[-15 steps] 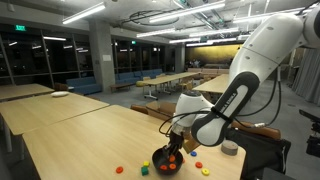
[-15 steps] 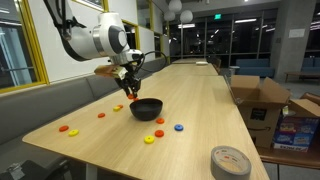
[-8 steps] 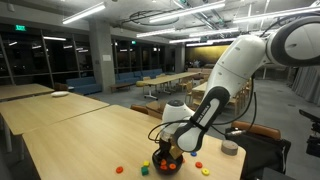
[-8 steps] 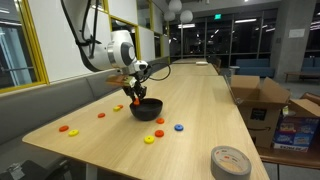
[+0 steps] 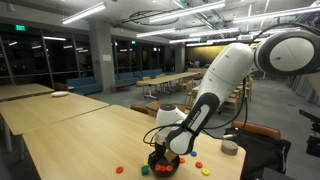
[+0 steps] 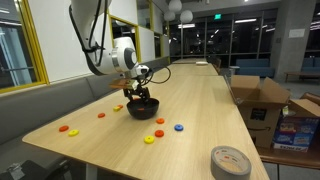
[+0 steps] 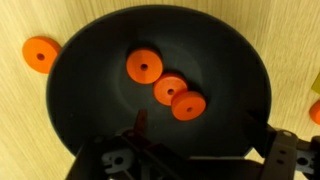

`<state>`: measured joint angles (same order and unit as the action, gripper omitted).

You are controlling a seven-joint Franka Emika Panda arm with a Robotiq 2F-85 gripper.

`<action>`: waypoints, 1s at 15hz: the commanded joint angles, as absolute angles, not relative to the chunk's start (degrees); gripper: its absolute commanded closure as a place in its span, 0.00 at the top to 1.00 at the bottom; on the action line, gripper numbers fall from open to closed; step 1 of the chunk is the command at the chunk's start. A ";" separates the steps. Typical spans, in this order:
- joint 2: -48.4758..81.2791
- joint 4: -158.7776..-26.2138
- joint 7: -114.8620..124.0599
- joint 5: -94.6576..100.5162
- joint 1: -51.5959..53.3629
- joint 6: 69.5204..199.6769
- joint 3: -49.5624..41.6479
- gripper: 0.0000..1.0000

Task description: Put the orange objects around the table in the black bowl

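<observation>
Lowered since a second ago, the gripper [image 6: 140, 97] hangs just over the black bowl [image 7: 60, 100], jaws apart and empty. Three orange objects [image 7: 144, 66] lie flat in the bowl ahead of it, holes up, in a slanted row. They are round, with no long axis. Another orange piece [image 7: 40, 54] rests on the worktop [image 7: 20, 130] beside the rim.

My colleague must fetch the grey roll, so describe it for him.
Find the long light-wood table with the black bowl. At the end nearer the bowl lies the roll, alone: grey, ring-shaped, much bigger than the coloured discs.
</observation>
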<state>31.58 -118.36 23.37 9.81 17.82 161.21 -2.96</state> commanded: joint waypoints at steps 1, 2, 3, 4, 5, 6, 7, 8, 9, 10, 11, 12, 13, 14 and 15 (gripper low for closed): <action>28.92 -118.48 24.65 10.50 21.49 159.98 -5.63 1.00; 27.77 -119.31 25.22 10.98 22.56 160.41 -6.20 1.00; 26.80 -119.89 25.59 11.37 23.48 160.65 -6.54 1.00; 25.90 -120.27 25.99 11.72 24.35 160.72 -6.79 1.00; 24.79 -120.87 26.43 12.06 25.19 160.94 -6.90 1.00; 23.50 -121.66 26.91 12.50 26.07 161.24 -6.93 1.00; 22.45 -122.14 27.22 12.79 26.69 161.22 -6.76 1.00; 21.07 -123.01 27.44 13.11 27.29 161.18 -6.32 1.00; 19.62 -124.04 27.14 13.12 27.57 160.92 -5.41 1.00; 18.41 -125.00 27.23 13.27 28.00 160.90 -4.82 1.00; 17.16 -126.28 27.02 13.04 28.09 161.06 -3.81 1.00; 16.16 -127.11 26.88 12.77 28.08 160.94 -2.81 1.00; 15.20 -128.42 26.66 12.37 27.94 161.24 -1.56 1.00; 14.51 -129.21 26.33 11.94 27.63 161.09 -0.30 1.00; 14.04 -130.03 26.12 11.61 27.46 160.84 0.99 1.00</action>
<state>17.97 -126.13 25.71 11.37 28.09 161.19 -1.83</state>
